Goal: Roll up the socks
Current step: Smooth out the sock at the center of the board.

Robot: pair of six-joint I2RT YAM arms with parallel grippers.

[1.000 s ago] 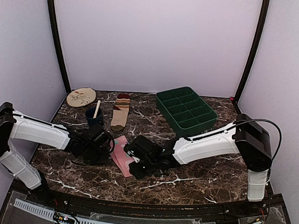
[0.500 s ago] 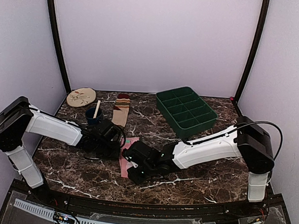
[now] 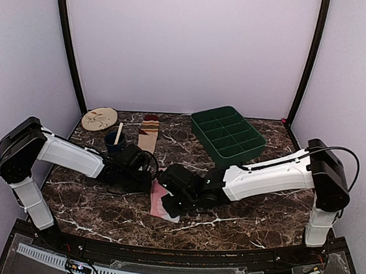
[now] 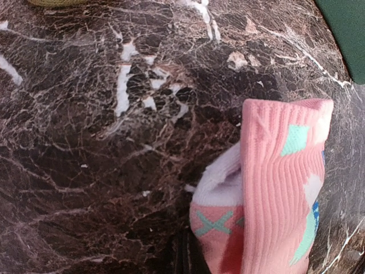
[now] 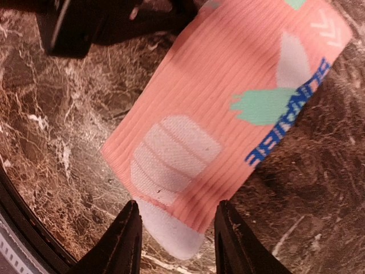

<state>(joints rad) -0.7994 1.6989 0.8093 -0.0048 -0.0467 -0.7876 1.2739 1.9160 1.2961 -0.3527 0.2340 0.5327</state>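
Both arms have swung rightward, dragging the pink sock (image 3: 157,204). Left end effector (image 3: 146,179) is shut at the sock's side edge; right end effector (image 5: 178,242) gapes astride the toe. Nothing rolled yet. Tan sock (image 3: 147,138) lies flat well beyond the left end effector.

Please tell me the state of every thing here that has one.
pink sock: folded over at one end, not rolled.
tan sock: flat, untouched.
left gripper: shut on the pink sock.
right gripper: open, astride its toe.
green tray: upright, compartments empty.
blue cup: upright, stick inside.
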